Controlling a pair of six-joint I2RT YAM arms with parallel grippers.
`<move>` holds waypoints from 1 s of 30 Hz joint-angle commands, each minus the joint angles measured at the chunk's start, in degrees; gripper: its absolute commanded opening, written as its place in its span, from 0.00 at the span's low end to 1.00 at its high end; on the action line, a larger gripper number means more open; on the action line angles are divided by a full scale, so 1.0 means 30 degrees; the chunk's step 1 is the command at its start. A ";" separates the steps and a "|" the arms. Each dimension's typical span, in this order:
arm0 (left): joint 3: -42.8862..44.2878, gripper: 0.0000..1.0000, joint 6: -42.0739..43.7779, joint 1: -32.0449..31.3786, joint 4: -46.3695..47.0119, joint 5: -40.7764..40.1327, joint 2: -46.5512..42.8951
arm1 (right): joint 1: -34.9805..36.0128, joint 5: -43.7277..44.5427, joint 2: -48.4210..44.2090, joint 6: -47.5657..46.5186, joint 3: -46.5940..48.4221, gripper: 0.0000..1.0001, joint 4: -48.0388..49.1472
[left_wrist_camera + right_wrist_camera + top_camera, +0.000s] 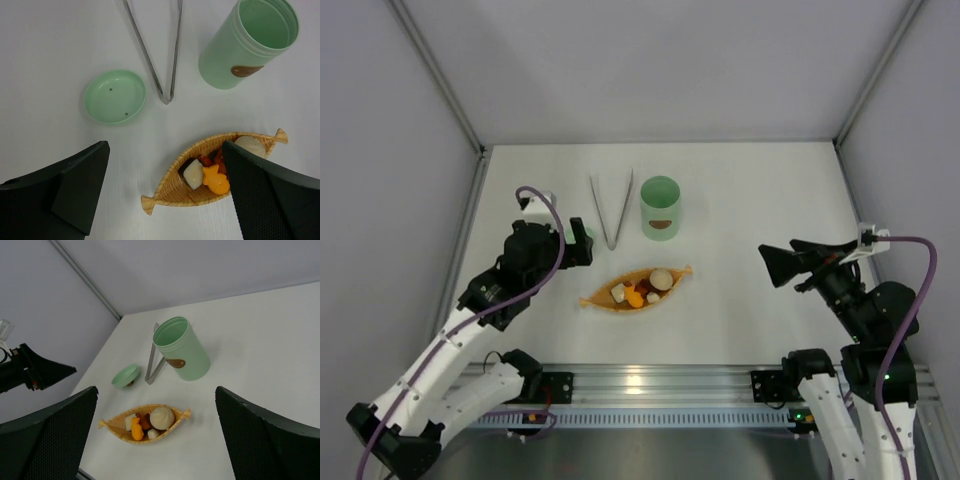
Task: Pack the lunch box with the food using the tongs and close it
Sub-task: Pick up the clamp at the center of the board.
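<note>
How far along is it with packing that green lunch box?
Barely begun. Done: the lid is off the lunch box. In hand: nothing; the left gripper and right gripper hang open, and the tongs lie on the table. Left: the food sits in the woven tray, to be moved across, then the lid goes on.

Both arms crooked and angled inward, left pincer (pixel 582 245) and right pincer (pixel 770 266) empty, jaws wide apart.
</note>
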 commanded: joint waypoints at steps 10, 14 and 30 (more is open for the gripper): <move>0.4862 0.99 -0.1597 -0.0076 0.1006 -0.1731 0.8885 | -0.0332 -0.0450 0.0618 -0.0280 0.1658 0.99 -0.1272; 0.8839 0.99 -0.1421 0.0303 0.0392 -0.1232 1.3523 | -0.0303 -0.0391 0.0648 -0.0339 0.1864 0.99 -0.1651; 1.3509 0.99 -0.1479 0.2238 0.1125 0.1262 2.2228 | -0.0303 -0.0655 0.0414 -0.1013 0.1777 1.00 -0.2415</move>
